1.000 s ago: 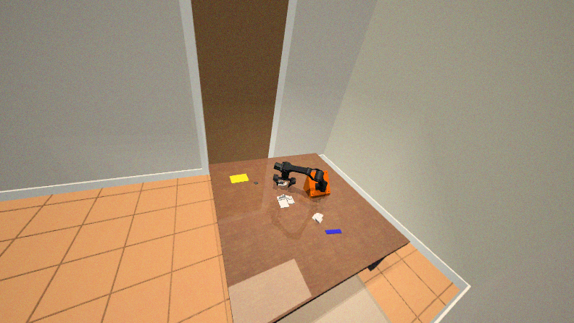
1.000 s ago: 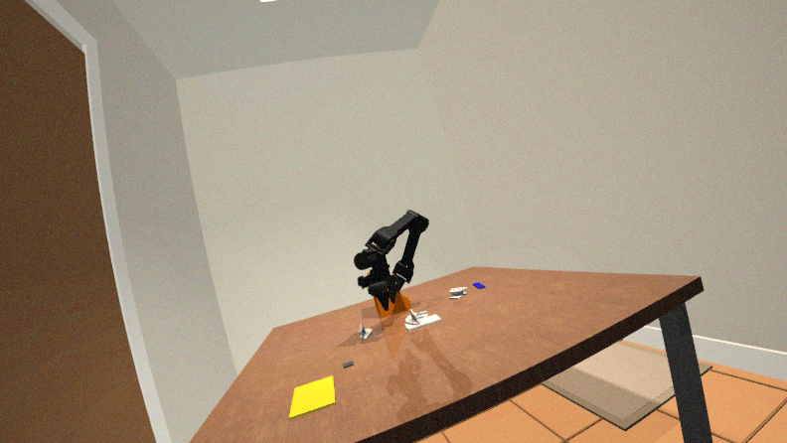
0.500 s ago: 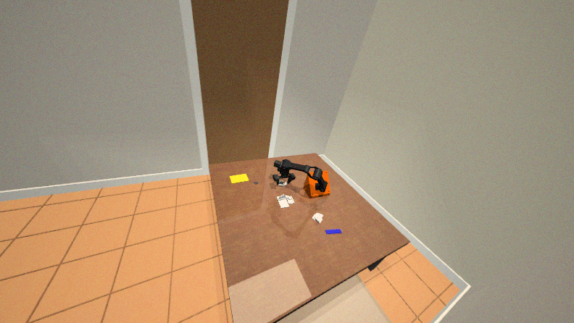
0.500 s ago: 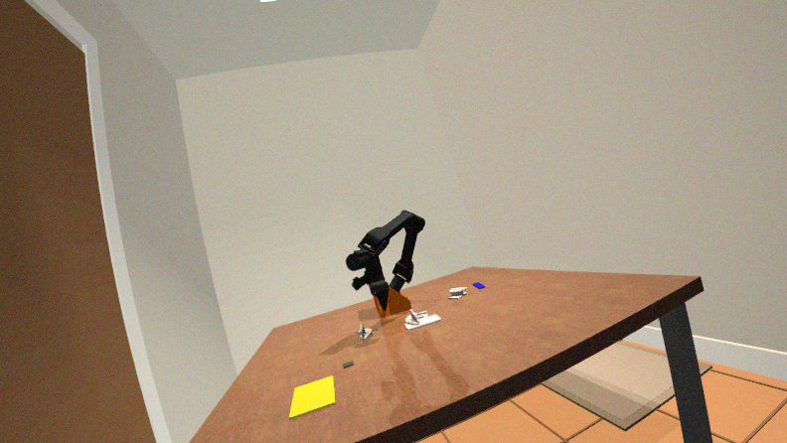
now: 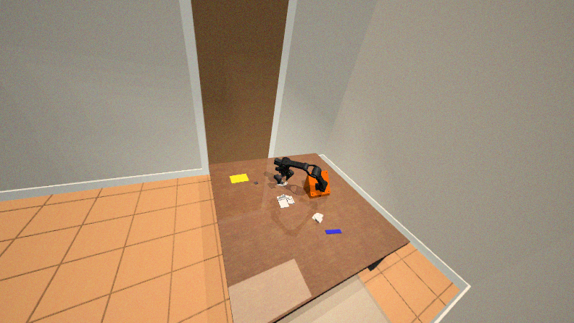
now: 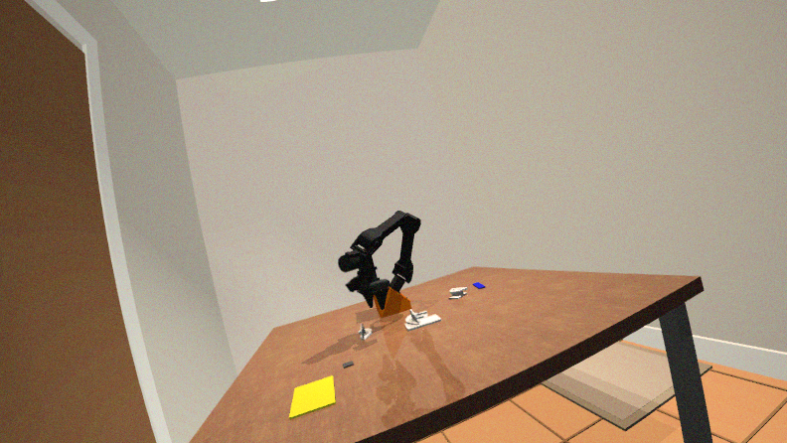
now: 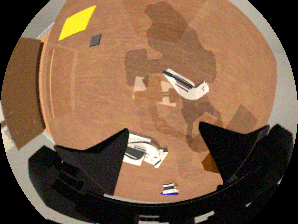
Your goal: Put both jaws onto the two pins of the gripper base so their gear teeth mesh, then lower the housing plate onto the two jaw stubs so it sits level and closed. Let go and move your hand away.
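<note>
Bench [image 5: 256, 244] [image 6: 550, 319] [image 7: 110, 75], brown: seen in all views. Pincer [image 5: 284, 180] [image 6: 377, 306] [image 7: 165, 128], black: fingers wide apart, nothing clamped; carried by a black arm [image 5: 297, 164] [image 6: 407, 241] above the half of the bench nearest the door-side edge. Loose jaw [image 5: 283, 184] [image 6: 364, 332] [image 7: 188, 86], white, toothed: laid on the bench near the pincer, apart from the base. Gripper base [image 5: 283, 203] [image 6: 425, 322] [image 7: 134, 160], white: placed inward from the loose jaw, farther from the door-side edge; a second jaw is lodged on it, though its seating on the pin cannot be made out. Small white piece [image 5: 317, 217] [image 6: 457, 292] [image 7: 170, 188]: set between the base and the wall-side edge; detail too small to read. Blue block [image 5: 333, 231] [image 6: 478, 285] [image 7: 169, 194]: placed just beside that piece. Orange block [image 5: 313, 191] [image 6: 393, 303] [image 7: 209, 163]: stood near the wall-side edge, under the arm's foot. Yellow square [image 5: 238, 178] [image 6: 312, 397] [image 7: 77, 23]: laid flat near the corner of the door-side and open-floor edges. Dark chip [image 5: 256, 182] [image 6: 347, 364] [image 7: 95, 40]: placed just beside it.
</note>
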### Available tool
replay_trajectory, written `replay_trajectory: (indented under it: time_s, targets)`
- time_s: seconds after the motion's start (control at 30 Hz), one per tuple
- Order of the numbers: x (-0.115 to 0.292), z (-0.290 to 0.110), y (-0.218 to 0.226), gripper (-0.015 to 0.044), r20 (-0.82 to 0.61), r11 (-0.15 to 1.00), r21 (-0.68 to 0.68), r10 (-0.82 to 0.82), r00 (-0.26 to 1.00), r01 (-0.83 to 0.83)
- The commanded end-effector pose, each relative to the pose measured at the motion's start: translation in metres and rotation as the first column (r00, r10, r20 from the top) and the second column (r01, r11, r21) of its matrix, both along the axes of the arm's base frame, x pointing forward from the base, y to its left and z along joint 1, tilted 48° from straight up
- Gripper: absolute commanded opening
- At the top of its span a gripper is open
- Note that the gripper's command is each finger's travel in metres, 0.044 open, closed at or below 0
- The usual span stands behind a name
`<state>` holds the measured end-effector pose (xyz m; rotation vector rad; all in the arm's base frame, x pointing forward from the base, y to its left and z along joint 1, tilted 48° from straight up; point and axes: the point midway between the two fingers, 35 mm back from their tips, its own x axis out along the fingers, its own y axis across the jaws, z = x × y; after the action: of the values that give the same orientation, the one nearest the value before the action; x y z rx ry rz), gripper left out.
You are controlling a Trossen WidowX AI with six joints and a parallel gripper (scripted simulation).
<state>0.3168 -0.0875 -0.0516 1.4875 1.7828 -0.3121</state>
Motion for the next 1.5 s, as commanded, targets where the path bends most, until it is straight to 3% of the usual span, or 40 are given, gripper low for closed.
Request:
replay_trajectory:
  time_s: [0.0, 0.47, 1.0, 1.2, 1.47]
  targets:
    - [-0.002, -0.005, -0.006, 0.0440, 0.066, 0.998, -0.003, 0.066, 0.996, -0.066]
    - [-0.010, -0.019, -0.022, 0.0440, 0.322, 0.949, -0.046, 0.310, 0.895, -0.312]
    - [-0.021, -0.036, -0.039, 0.0440, 0.565, 0.824, -0.166, 0.530, 0.632, -0.542]
    - [-0.025, -0.041, -0.044, 0.0440, 0.627, 0.769, -0.220, 0.583, 0.517, -0.600]
    - [-0.027, -0.061, -0.021, 0.0440, 0.630, 0.768, -0.221, 0.583, 0.513, -0.602]
